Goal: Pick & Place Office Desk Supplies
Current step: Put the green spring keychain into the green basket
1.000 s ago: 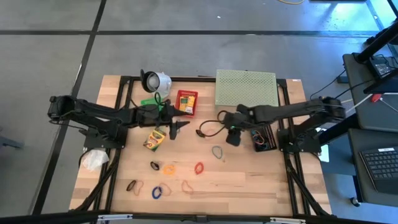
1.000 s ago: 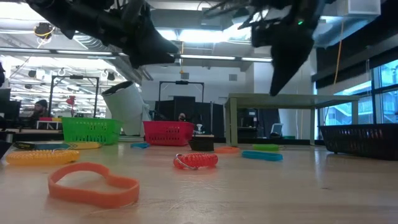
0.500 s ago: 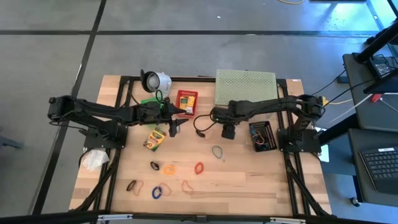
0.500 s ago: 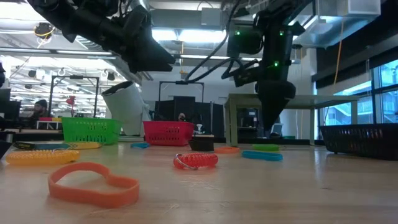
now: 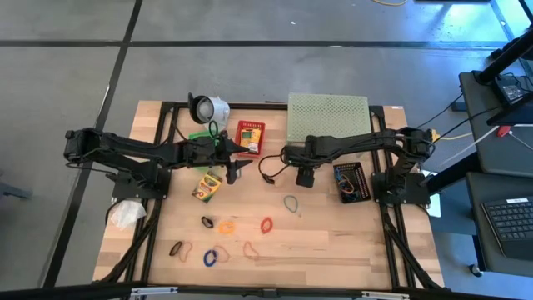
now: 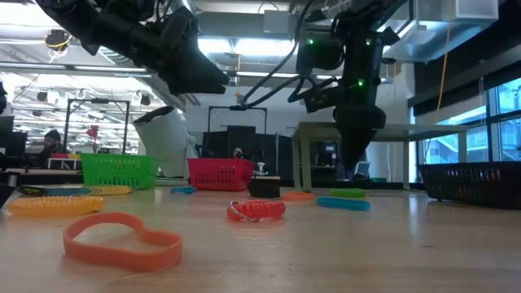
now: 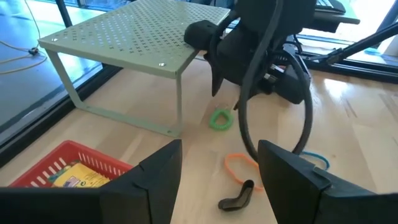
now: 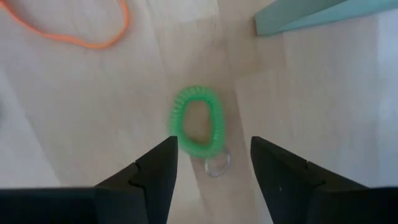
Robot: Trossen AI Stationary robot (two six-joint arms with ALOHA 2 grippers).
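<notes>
A green coil band with a small key ring (image 8: 198, 128) lies flat on the table by the pale green shelf's leg (image 8: 311, 15); it also shows in the left wrist view (image 7: 219, 119). My right gripper (image 8: 211, 149) is open and points straight down above it (image 5: 304, 177), clear of the table (image 6: 352, 167). My left gripper (image 5: 240, 160) is open and empty (image 7: 217, 155), held above the table near the red basket (image 5: 249, 136), which holds a crayon box. A second crayon box (image 5: 207, 187) lies flat on the table. Several rubber-band loops lie toward the near edge, among them red (image 5: 266, 224), orange (image 5: 226, 226) and blue (image 5: 211, 257).
The perforated green shelf (image 5: 329, 117) stands at the far right, with a white round object (image 5: 208, 108) and a green basket (image 5: 200, 133) at the far left. A black basket (image 5: 350, 182) sits at the right. A crumpled white thing (image 5: 125, 214) lies at the left edge. An orange loop (image 8: 74, 25) lies near the coil.
My right gripper has moved toward the table's left and far side and has turned to point straight down over the green coil band; it has come lower and is still moving.
</notes>
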